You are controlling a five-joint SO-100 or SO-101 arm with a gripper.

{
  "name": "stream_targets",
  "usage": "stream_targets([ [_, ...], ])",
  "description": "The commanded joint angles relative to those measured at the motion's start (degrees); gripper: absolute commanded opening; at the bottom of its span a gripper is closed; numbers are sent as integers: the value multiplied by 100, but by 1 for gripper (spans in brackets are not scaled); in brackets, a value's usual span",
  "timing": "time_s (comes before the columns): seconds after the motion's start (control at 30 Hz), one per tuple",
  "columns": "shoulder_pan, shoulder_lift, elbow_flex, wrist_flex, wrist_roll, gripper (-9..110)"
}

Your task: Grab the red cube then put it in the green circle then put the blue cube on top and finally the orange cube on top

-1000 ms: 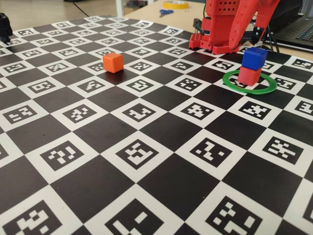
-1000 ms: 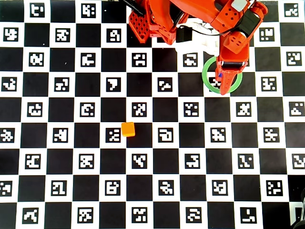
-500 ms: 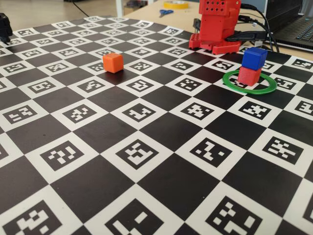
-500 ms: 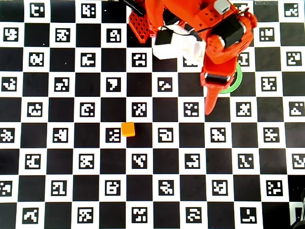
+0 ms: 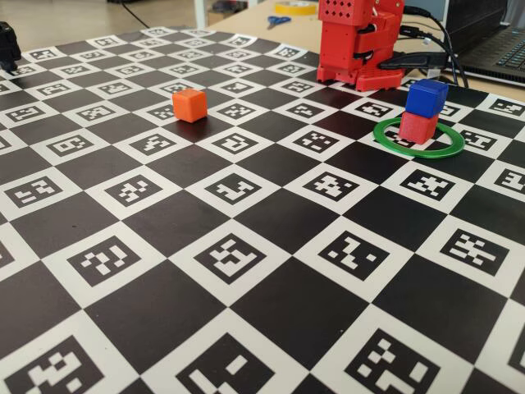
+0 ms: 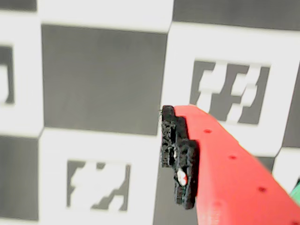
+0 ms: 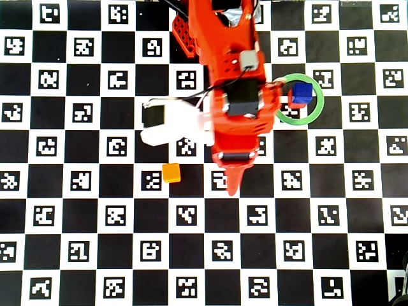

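Your gripper [image 7: 233, 185] hangs over the checkerboard mat [image 7: 95, 210] in the overhead view, pointing toward six o'clock. Only one red finger [image 6: 225, 164] with its black pad is clear in the wrist view, so you cannot tell whether the jaws are parted or closed; nothing is seen between them. The orange cube [image 7: 171, 173] sits alone at roughly nine o'clock from the fingertip, near but not touching. The blue cube [image 5: 426, 97] rests on the red cube [image 5: 418, 127] inside the green circle [image 5: 418, 138]. From above, the blue cube hides most of the red one, and the arm cuts off the ring's nine o'clock edge. In the fixed view only the arm's base shows; the gripper is out of frame.
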Motion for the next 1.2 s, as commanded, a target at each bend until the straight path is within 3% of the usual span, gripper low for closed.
stream_targets([
  [0.0, 527, -158, -563, 571, -598, 39],
  [0.2, 1002, -642, -633, 536, -1573, 38],
  [0.43, 1160, -817, 97, -44, -1951, 38],
  [1.17, 1327, -677, 1925, -2373, -1617, 39],
])
